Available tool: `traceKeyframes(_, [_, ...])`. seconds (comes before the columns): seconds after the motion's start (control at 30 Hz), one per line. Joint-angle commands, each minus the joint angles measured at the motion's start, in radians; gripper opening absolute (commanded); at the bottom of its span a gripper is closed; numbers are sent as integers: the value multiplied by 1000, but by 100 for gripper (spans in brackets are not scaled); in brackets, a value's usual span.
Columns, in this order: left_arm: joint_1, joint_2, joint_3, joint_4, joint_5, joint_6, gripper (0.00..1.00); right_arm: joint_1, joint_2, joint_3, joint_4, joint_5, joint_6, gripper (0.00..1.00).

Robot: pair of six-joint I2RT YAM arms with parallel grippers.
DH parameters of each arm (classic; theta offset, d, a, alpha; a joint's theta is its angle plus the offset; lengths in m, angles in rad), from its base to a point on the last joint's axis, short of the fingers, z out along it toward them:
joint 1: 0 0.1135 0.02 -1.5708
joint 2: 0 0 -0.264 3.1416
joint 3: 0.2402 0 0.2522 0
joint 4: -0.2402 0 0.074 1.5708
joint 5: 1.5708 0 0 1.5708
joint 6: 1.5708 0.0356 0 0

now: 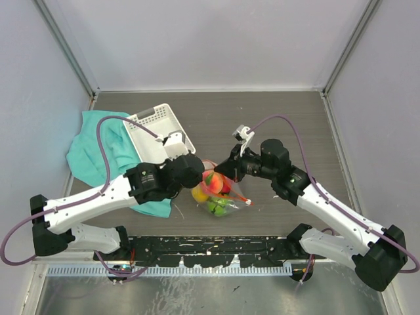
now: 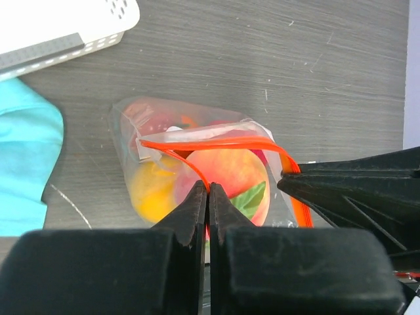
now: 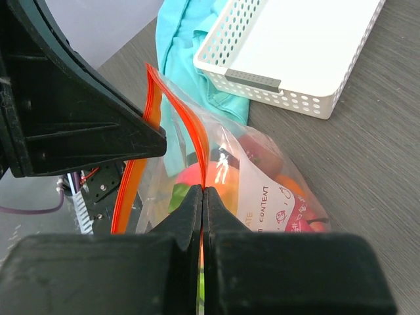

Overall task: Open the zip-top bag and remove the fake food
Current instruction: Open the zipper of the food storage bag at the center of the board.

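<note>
Your left fingers (image 2: 193,210) and right fingers (image 3: 190,213) each pinch one lip of the bag (image 1: 223,197), mid-worktop (image 1: 275,118). Its film looks thin, light and slippery, so grip the stiffer zipper strip (image 2: 216,141) above the fruit (image 2: 230,172).

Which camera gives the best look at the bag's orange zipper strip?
The left wrist view: the zipper strip shows as a parted loop above the fruit. The right wrist view sees its two sides end-on. From above, the left gripper and right gripper hide part of it.
</note>
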Motion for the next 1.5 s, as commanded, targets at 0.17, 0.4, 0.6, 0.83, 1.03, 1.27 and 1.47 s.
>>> traceKeyframes(0.17, [135, -43, -20, 293, 179, 246, 0, -68, -117, 65, -24, 93, -65, 0])
traceKeyframes(0.4, [242, 94, 61, 449, 445, 319, 0, -164, -220, 161, -141, 191, -127, 0])
traceKeyframes(0.6, [242, 333, 261, 540, 666, 311, 0, -200, -286, 252, -241, 306, -182, 0])
traceKeyframes(0.83, [250, 500, 321, 680, 799, 293, 0, -200, -318, 248, -335, 450, -242, 0])
traceKeyframes(1.03, [288, 554, 169, 848, 894, 264, 0, -200, -338, 68, -281, 430, -192, 0])
traceKeyframes(1.27, [302, 519, 27, 830, 823, 298, 0, -200, -337, -76, -212, 357, -147, 0])
traceKeyframes(1.47, [302, 396, -165, 937, 774, 322, 2, -200, -333, -124, -147, 276, -96, 0])
